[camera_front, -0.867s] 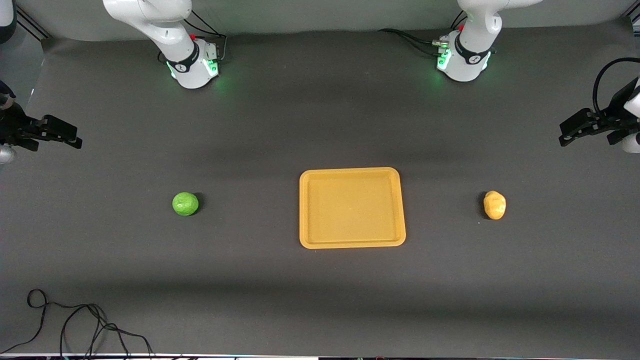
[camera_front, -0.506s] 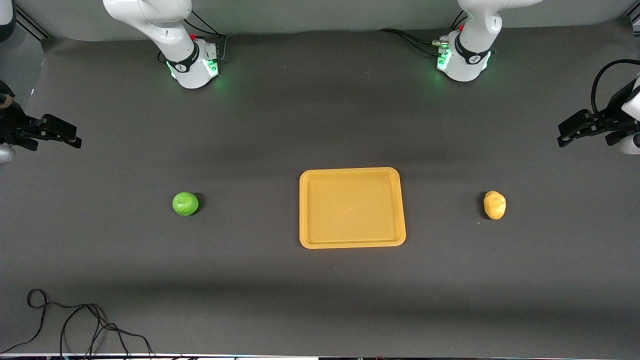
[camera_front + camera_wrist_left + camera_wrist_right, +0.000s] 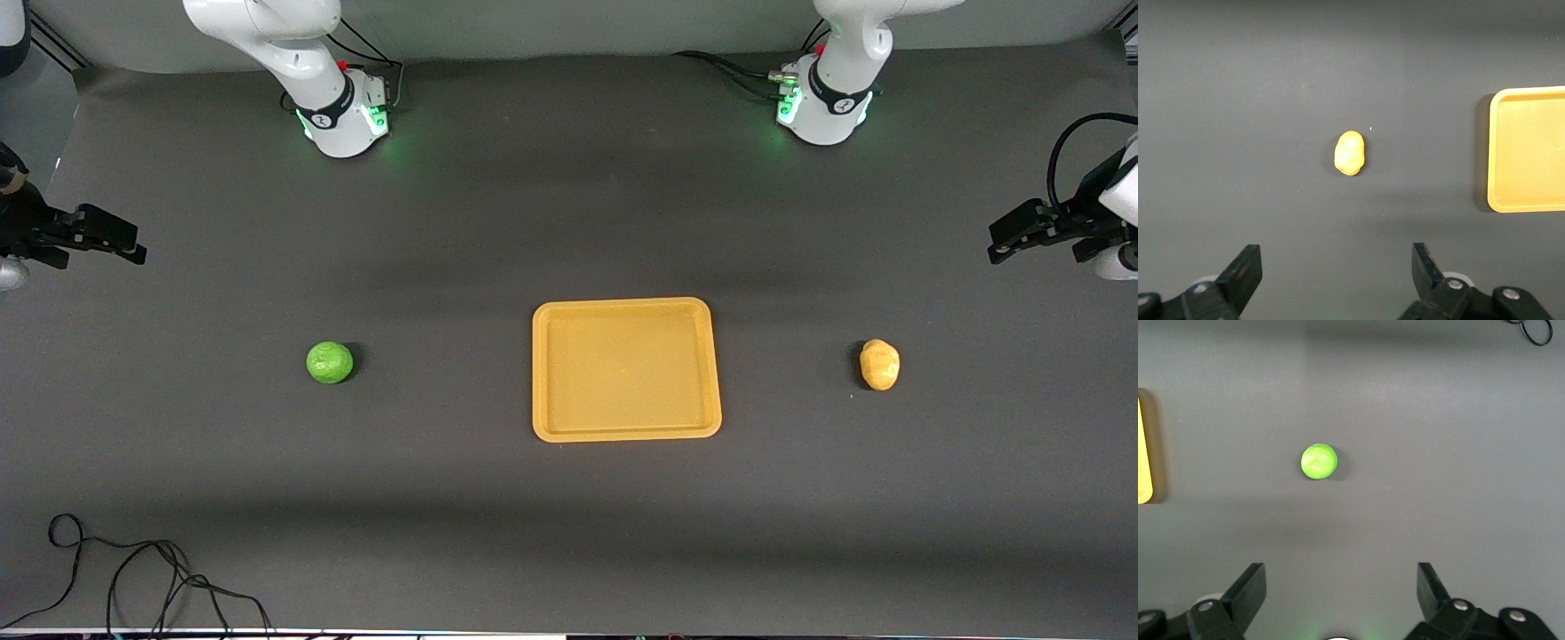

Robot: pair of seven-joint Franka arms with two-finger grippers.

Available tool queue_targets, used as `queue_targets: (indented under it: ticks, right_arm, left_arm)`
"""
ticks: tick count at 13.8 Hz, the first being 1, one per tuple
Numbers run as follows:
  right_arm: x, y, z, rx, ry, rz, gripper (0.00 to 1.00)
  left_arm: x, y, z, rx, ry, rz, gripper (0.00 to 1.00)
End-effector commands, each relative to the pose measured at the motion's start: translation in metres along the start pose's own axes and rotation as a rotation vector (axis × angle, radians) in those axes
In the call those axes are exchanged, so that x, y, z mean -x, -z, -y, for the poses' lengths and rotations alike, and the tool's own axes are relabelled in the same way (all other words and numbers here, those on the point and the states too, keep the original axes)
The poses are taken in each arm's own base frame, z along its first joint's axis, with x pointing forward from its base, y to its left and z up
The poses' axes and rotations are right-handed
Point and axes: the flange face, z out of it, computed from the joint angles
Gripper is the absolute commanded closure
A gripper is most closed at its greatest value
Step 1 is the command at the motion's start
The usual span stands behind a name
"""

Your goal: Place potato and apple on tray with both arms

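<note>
The yellow-orange tray (image 3: 626,369) lies empty at the middle of the table. The green apple (image 3: 330,363) sits on the mat toward the right arm's end; it also shows in the right wrist view (image 3: 1319,461). The lumpy yellow-orange potato (image 3: 879,364) sits toward the left arm's end and shows in the left wrist view (image 3: 1350,153). My right gripper (image 3: 124,246) is open and empty, up over the mat at the right arm's end. My left gripper (image 3: 1005,242) is open and empty, up over the mat at the left arm's end. In both wrist views the fingers (image 3: 1245,270) (image 3: 1248,587) stand wide apart.
A black cable (image 3: 133,569) lies looped on the mat near the front camera's edge at the right arm's end. The two arm bases (image 3: 342,116) (image 3: 822,107) stand along the table's edge farthest from the front camera. The tray's rim shows in both wrist views (image 3: 1495,153) (image 3: 1143,447).
My left gripper has come down slightly. The right gripper, apple, potato and tray have not moved.
</note>
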Motion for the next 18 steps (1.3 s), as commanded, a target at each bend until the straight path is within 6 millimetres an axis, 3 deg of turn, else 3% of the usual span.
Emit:
queue_targets:
  ticks: [1,5,9,13,15,18]
  right_arm:
    - [0.003,0.003,0.001,-0.016,0.013,-0.021,0.0]
    - [-0.002,0.011,0.002,-0.014,0.019,-0.042,0.0]
    - [-0.006,0.004,0.003,-0.016,0.021,-0.029,0.0]
    - [-0.003,0.01,0.002,-0.027,0.009,-0.037,0.0]
    - [-0.003,0.009,0.004,-0.025,0.011,-0.035,0.0]
    - [-0.003,0.006,0.015,-0.024,0.026,-0.023,0.0]
  left_arm:
    - [-0.002,-0.006,0.003,-0.001,-0.017,0.024,0.0]
    - [-0.003,-0.019,0.009,0.0,-0.008,0.036,0.0]
    - [-0.003,-0.021,0.009,0.0,-0.016,0.039,0.0]
    - [-0.006,-0.024,0.009,0.001,-0.016,0.032,0.0]
    - [-0.009,-0.033,0.008,0.001,-0.018,0.027,0.0]
    - [-0.017,-0.063,0.008,0.0,-0.019,0.01,0.0]
